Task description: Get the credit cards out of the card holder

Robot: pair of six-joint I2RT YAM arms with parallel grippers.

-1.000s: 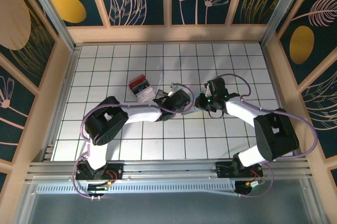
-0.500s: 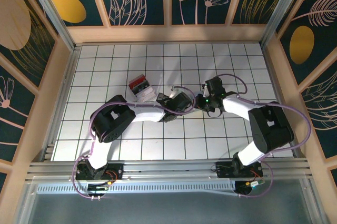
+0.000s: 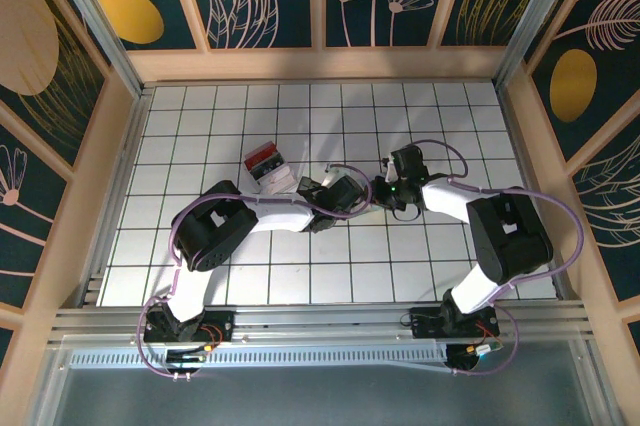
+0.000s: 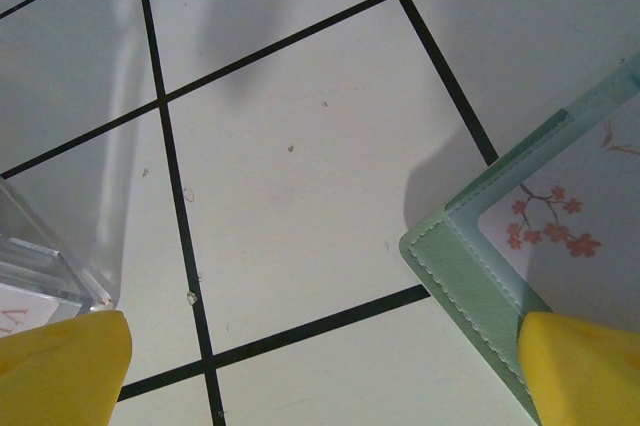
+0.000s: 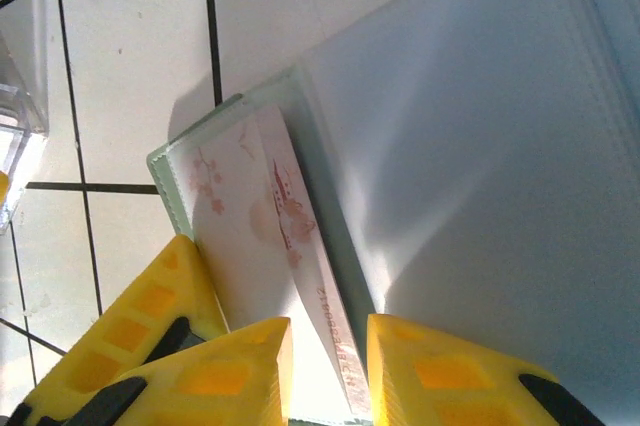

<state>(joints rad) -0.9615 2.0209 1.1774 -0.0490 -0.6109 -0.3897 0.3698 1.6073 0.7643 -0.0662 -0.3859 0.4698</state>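
Card holder (image 5: pixel 480 146) edge-cropped, perhaps open.

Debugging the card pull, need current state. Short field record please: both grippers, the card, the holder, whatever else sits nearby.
left gripper: open, one yellow finger over the holder's corner
right gripper: jaws narrowly apart astride the card's edge; grip unclear
credit card: thin whitish plastic rectangle, pinkish-red print, tilted up, not yet out
card holder: pale grey-green soft plastic folding wallet, open on the white gridded table
nearby: clear plastic box with red-and-white contents, left of the holder, not touching
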